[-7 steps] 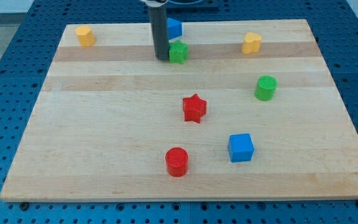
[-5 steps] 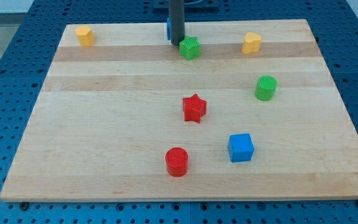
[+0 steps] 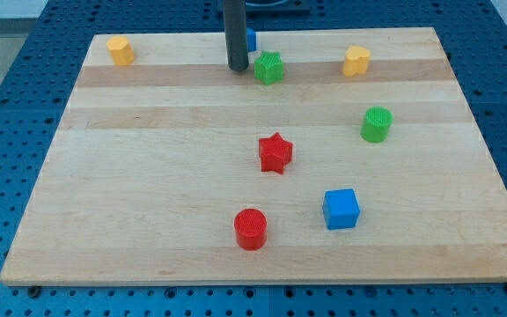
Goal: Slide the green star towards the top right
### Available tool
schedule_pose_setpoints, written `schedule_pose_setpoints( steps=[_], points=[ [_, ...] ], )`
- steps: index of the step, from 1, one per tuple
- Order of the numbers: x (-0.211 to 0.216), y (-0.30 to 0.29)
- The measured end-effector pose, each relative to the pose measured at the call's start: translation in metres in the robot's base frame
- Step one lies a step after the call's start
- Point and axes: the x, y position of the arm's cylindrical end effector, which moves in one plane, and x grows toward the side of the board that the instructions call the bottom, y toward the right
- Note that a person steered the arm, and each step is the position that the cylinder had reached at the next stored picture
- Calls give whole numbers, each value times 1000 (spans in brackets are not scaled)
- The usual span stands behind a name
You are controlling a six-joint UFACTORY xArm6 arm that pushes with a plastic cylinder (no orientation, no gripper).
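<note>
The green star (image 3: 269, 67) lies near the top middle of the wooden board (image 3: 148, 176). My tip (image 3: 237, 67) rests on the board just left of the star, a small gap apart from it. The dark rod rises straight up out of the view's top and hides most of a blue block (image 3: 250, 38) behind it.
A yellow block (image 3: 121, 50) sits at the top left and a yellow heart (image 3: 356, 61) at the top right. A green cylinder (image 3: 376, 124) is at the right. A red star (image 3: 275, 152), a red cylinder (image 3: 251, 229) and a blue cube (image 3: 341, 209) lie lower down.
The green star was pushed a little to the right from its first spot. My tip followed it right, then drew back to the left, leaving a gap.
</note>
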Motion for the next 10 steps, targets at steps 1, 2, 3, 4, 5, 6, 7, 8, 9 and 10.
schedule_pose_setpoints(
  steps=[1,2,3,4,5,6,7,8,9,10],
  points=[
    [30,0],
    [37,0],
    [37,4],
    [32,37],
    [22,41],
    [22,41],
    [12,54],
    [3,74],
    [3,74],
    [6,82]
  ],
)
